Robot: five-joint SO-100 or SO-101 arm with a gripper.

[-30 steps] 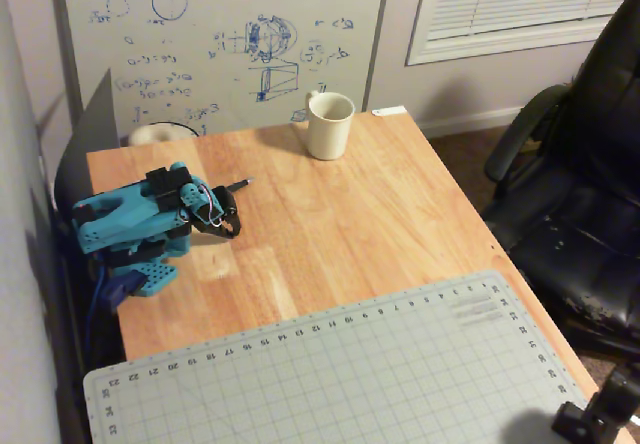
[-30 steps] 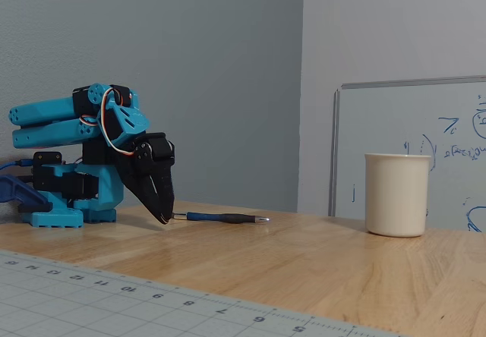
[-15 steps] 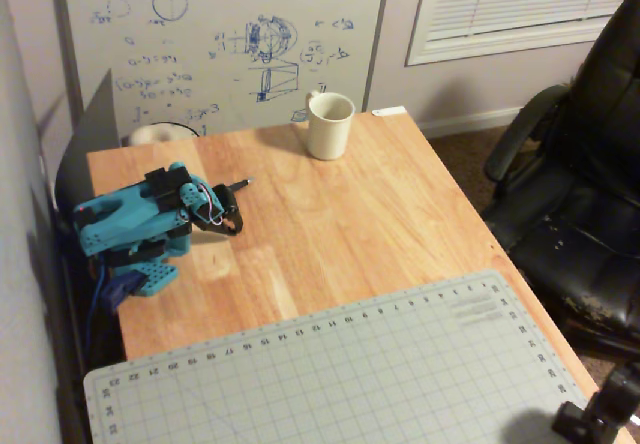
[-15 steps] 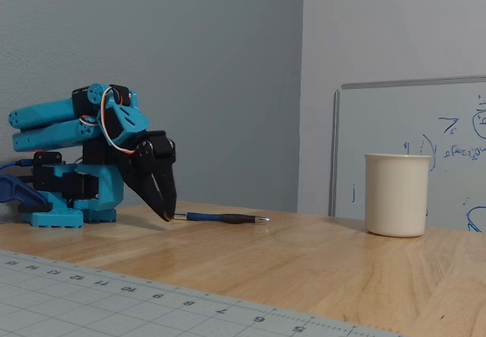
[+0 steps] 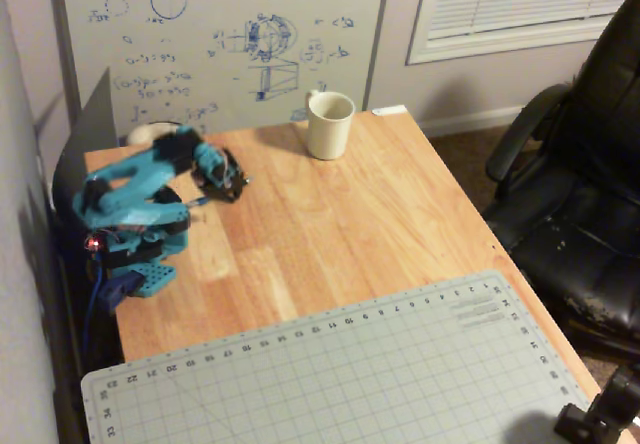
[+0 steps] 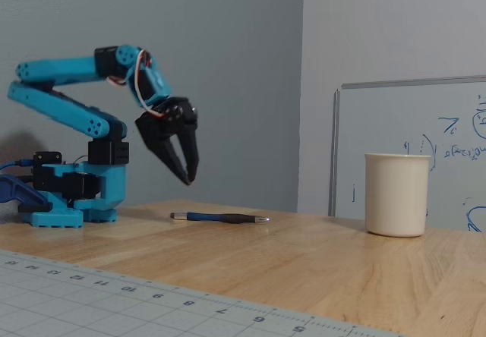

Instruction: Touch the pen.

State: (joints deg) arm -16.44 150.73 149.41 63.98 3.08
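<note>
Blue arm's gripper (image 6: 187, 176) hangs above the pen (image 6: 220, 217) lying flat on the bench (image 6: 319, 261), fingers (image 6: 171, 159) together and pointed down, seemingly poised for contact.

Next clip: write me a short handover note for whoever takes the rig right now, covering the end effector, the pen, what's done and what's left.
End effector: nearly closed, empty, hanging in the air with its tips pointing down, above the pen.
Pen: lying flat on the wooden table, close to the arm's base; cream mug stands farther away to the right in the fixed view.
Done: arm is poised over the pen.
Left: lower until the tips touch the pen; no contact yet.
</note>
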